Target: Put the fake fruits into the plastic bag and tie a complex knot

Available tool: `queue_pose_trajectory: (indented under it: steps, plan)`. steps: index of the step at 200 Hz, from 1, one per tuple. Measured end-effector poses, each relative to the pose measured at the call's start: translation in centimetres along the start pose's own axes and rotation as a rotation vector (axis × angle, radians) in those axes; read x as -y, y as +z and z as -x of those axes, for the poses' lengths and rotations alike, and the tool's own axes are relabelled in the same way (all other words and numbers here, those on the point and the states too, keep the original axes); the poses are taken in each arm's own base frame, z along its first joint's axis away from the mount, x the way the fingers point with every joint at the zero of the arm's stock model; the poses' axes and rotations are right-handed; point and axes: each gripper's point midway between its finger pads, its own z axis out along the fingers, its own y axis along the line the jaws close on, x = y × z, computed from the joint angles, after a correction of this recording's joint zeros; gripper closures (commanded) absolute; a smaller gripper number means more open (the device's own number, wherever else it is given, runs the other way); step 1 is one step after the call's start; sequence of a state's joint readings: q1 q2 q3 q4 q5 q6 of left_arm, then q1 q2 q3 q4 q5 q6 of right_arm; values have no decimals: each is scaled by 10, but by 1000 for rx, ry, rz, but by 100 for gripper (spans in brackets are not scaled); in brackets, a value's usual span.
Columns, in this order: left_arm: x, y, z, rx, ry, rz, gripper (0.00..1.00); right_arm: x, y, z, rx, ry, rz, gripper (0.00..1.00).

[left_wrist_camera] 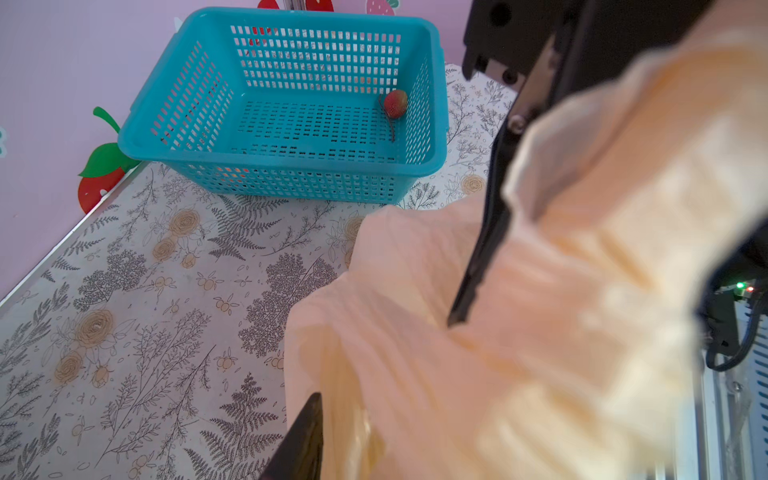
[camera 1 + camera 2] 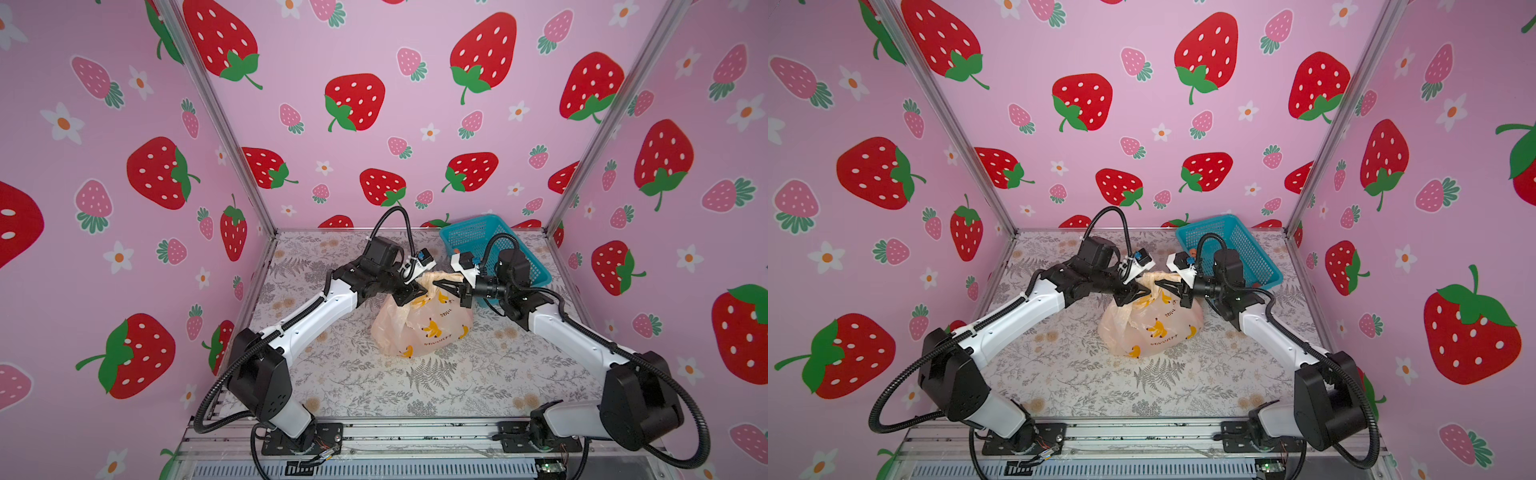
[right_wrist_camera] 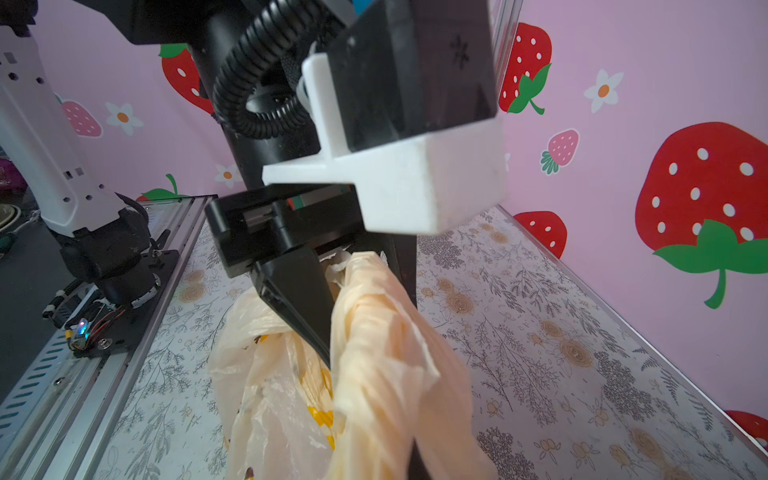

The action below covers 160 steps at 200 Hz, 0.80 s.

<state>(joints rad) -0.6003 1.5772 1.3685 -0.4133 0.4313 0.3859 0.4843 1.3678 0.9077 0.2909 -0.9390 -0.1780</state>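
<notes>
The peach plastic bag [image 2: 424, 328] with yellow bananas stands bulging in the middle of the mat, and what is inside it is hidden. Its handles are twisted together at the top. My left gripper [image 2: 417, 294] has a twisted handle [image 3: 365, 291] filling the gap between its fingers. My right gripper [image 2: 441, 284] faces it from the right, shut on the other handle strand [image 3: 374, 395]. In the left wrist view both left fingertips show beside the plastic [image 1: 415, 332]. One small red fake fruit [image 1: 395, 104] with a stem lies in the basket.
The blue mesh basket [image 2: 469, 230] stands at the back right, just behind my right arm. The pink strawberry walls close in the left, right and back. A metal rail [image 2: 374, 432] runs along the front edge.
</notes>
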Motion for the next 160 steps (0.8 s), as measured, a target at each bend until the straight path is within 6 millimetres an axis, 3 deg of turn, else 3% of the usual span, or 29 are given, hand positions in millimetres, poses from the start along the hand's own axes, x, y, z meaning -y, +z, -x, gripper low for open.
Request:
queue_pose_trajectory:
  steps: [36, 91, 136, 141, 160]
  plan:
    - [5, -9, 13, 53, 21, -14, 79, 1, 0, -1, -3, 1, -7, 100]
    - [6, -10, 15, 59, 26, -17, 81, 2, 0, -1, -5, 3, -11, 100]
    - [7, -10, 15, 62, 30, -25, 93, 3, 0, -1, -7, 3, -18, 100]
    - [7, -10, 15, 61, 28, -24, 98, 4, 0, -1, -8, 3, -22, 100]
    - [5, -10, 14, 55, 33, -11, 100, 5, 0, -3, -13, 5, -32, 99]
